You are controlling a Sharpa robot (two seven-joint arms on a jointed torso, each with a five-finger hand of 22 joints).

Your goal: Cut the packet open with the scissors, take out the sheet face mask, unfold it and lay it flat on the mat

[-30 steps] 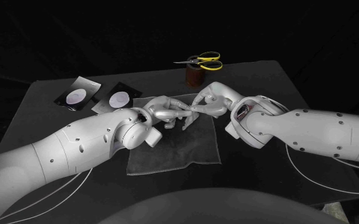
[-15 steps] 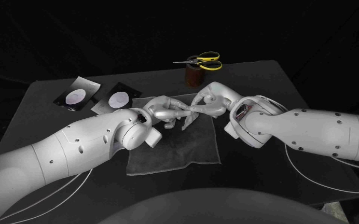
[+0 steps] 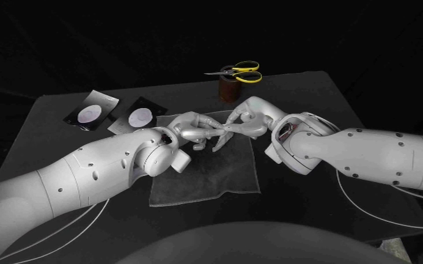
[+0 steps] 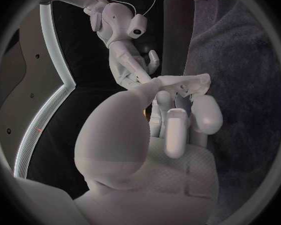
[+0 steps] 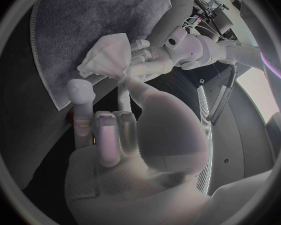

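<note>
Sheet face mask (image 5: pixel 109 52) shows in the right wrist view as a crumpled white wad, pinched at the fingertips by right hand (image 5: pixel 134 150) and left hand (image 5: pixel 150 60) above the grey mat (image 5: pixel 84 15). The left wrist view shows both hands pinching it too. In the head view the hands meet over the mat's far edge, with the scissors (image 3: pixel 238 71) well behind.

Black desk (image 3: pixel 299 96): grey mat (image 3: pixel 207 175) flat at near centre, black packet (image 3: pixel 91 112) and second packet (image 3: pixel 139 116) side by side far left, brown holder (image 3: pixel 231 90) far centre carrying yellow-handled scissors (image 3: pixel 239 72).
</note>
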